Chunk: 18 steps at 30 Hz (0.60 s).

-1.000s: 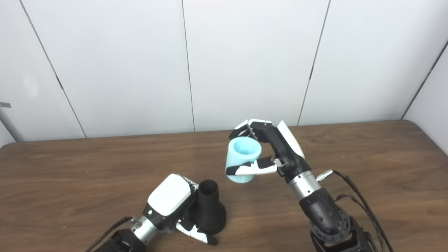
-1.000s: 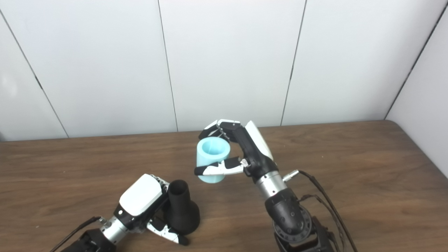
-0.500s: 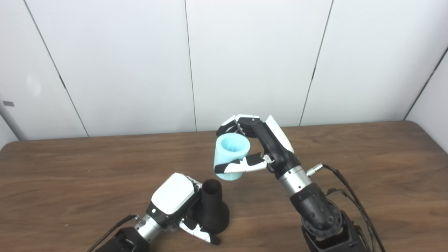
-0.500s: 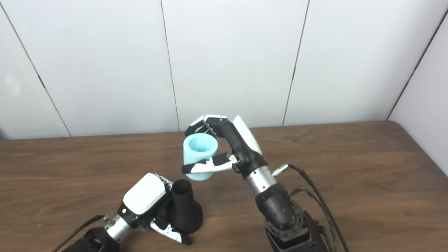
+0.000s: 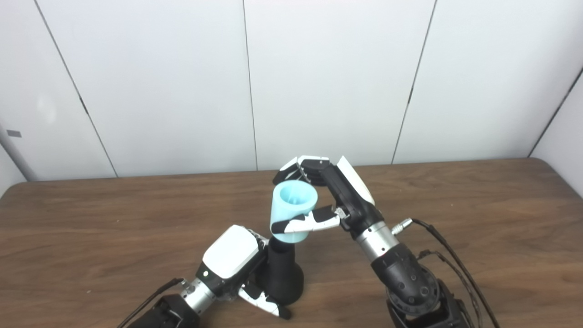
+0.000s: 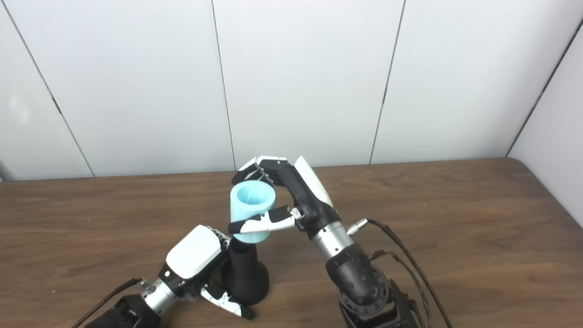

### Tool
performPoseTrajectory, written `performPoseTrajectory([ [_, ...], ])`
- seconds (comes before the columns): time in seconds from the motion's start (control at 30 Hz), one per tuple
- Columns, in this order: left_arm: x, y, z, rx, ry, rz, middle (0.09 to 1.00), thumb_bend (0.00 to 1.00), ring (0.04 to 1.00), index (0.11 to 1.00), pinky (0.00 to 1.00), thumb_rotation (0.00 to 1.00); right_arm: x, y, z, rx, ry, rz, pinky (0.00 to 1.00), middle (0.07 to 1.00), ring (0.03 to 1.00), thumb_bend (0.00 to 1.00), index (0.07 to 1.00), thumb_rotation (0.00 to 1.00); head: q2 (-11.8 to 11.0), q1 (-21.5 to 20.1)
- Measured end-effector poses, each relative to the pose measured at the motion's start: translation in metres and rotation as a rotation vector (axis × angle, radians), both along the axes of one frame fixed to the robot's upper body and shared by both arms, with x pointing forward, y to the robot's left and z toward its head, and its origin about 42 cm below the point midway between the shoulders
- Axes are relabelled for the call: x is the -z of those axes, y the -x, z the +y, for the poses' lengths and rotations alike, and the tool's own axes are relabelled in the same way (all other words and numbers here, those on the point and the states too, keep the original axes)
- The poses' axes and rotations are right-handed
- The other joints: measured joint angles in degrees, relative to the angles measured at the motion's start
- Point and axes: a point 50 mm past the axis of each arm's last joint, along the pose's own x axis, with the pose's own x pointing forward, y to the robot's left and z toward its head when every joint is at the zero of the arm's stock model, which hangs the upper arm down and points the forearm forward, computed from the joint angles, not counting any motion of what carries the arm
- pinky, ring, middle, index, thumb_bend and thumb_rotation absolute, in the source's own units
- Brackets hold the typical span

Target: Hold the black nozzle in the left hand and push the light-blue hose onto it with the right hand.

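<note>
The right robot hand (image 5: pixel 330 196) gripped the hose (image 5: pixel 293 211), fingers curled round its far side and the thumb across its near side. A second before, it had held the hose higher and well to the right of the nozzle; since then it had carried the hose left and nearer, so that the hose's lower end now sat directly over the nozzle (image 5: pixel 282 275). The nozzle's open mouth, plainly visible earlier, was now hidden behind the hose's lower rim. Whether the hose had actually started over the neck or only rested on top could not be told from either view.

The left robot hand (image 5: pixel 232 264) was closed on the nozzle from its left side, the thumb wrapped round the flared base, which stood upright on the counter (image 5: pixel 91 228) near the front edge. It had kept that hold, shifting only slightly.

Judging from this, alignment looked nearly done and the pushing stroke was about to begin or had just begun. The hose stood nearly upright, so it likely needed little straightening before a firm downward push.
</note>
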Motion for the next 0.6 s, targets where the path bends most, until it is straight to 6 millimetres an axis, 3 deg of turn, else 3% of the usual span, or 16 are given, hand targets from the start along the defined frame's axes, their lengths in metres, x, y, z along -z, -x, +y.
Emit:
performPoseTrajectory([
  [0.47, 0.001, 0.008, -0.007, 0.011, -0.005, 0.039, 0.192, 0.52, 0.127, 0.482, 0.08, 0.04, 0.012, 0.006, 0.006, -0.019, -0.015, 0.026, 0.28, 0.454, 0.349, 0.52, 0.529, 0.0, 0.97, 0.44],
  [0.6, 0.001, 0.008, -0.007, 0.013, -0.005, 0.039, 0.193, 0.52, 0.127, 0.482, 0.08, 0.04, 0.012, 0.007, 0.007, -0.027, -0.015, 0.019, 0.3, 0.49, 0.371, 0.51, 0.557, 0.0, 0.79, 0.35],
])
